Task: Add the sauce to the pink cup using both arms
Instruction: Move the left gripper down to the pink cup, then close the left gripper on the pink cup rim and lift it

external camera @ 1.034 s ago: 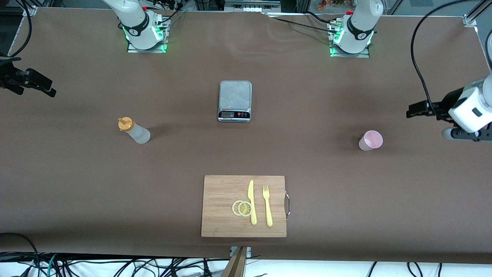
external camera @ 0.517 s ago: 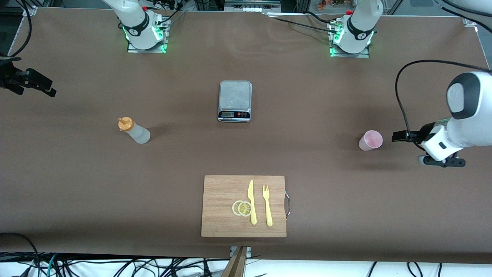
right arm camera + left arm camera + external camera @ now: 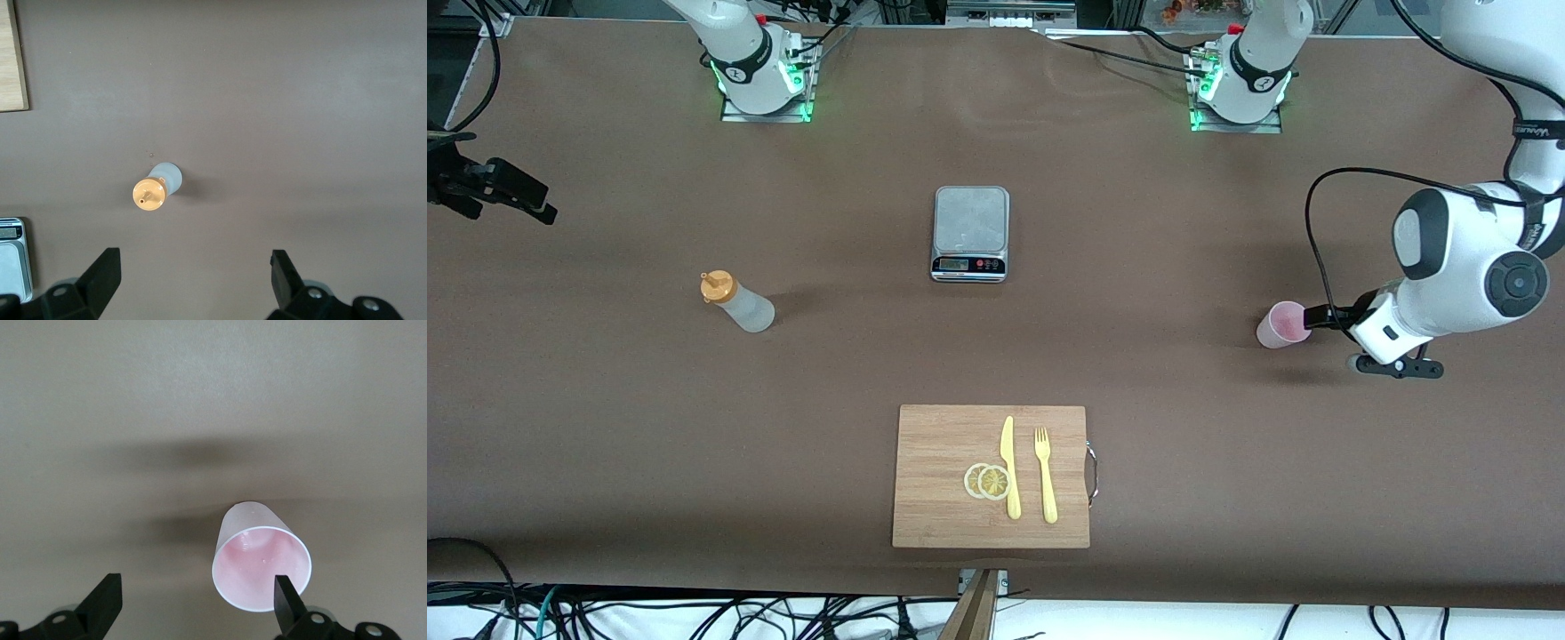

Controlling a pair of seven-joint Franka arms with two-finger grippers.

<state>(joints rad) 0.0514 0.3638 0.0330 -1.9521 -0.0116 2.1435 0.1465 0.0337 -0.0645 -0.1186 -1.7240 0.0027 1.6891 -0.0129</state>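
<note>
Front view shows a brown table (image 3: 605, 427) with the two arms based along its top edge. The left arm (image 3: 1463, 267) reaches down low at its own end of the table, and its gripper (image 3: 1316, 317) sits just beside the cup (image 3: 1282, 325), fingers spread wide with nothing held; in the left wrist view one fingertip (image 3: 285, 597) overlaps the cup's rim while the other stands well off to the side, and I cannot tell whether it touches. The right arm (image 3: 734, 49) waits, its gripper (image 3: 193, 280) high over the table near the sauce (image 3: 738, 303), fingers wide apart and empty.

A wooden board (image 3: 938, 444) lies nearest the camera, midway along the table, carrying a yellow knife (image 3: 1010, 467), a yellow fork (image 3: 1045, 476) and two lemon slices (image 3: 987, 481) beside the knife. The scale (image 3: 970, 233) sits farther from the camera than the board. The sauce stands upright toward the right arm's end, its orange cap (image 3: 149, 194) on. The cup stands upright toward the left arm's end, pink inside.
</note>
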